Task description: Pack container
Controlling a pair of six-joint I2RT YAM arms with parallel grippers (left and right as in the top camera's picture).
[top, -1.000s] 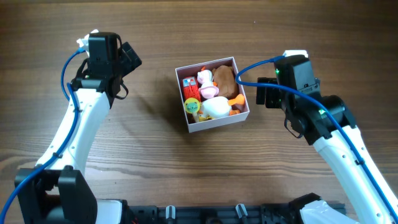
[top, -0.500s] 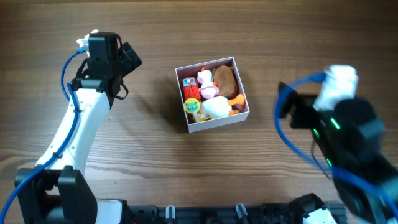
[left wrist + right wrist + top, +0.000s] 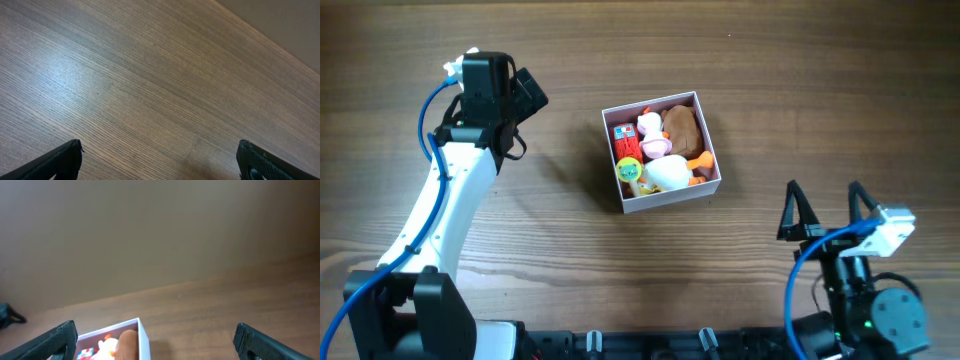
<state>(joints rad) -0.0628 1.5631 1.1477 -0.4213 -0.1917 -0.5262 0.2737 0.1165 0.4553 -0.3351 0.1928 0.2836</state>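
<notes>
The container (image 3: 710, 188), a square white-walled box, sits at the table's middle, filled with several small toys: a brown one (image 3: 682, 127), pink and white ones, a red one, a yellow one. It also shows in the right wrist view (image 3: 142, 332) at the bottom edge. My left gripper (image 3: 528, 92) is open and empty over bare wood at the far left; its fingers show in the left wrist view (image 3: 160, 162). My right gripper (image 3: 825, 212) is open and empty near the front right, well clear of the container; its fingers show in its own view (image 3: 157, 342).
The wooden table (image 3: 800, 70) carries nothing else. A dark rail with clamps (image 3: 650, 342) runs along the front edge. A plain wall (image 3: 150, 230) stands behind the table.
My right arm has swung away from beside the container, back toward the front right of the table. The left arm and the container have not moved.
</notes>
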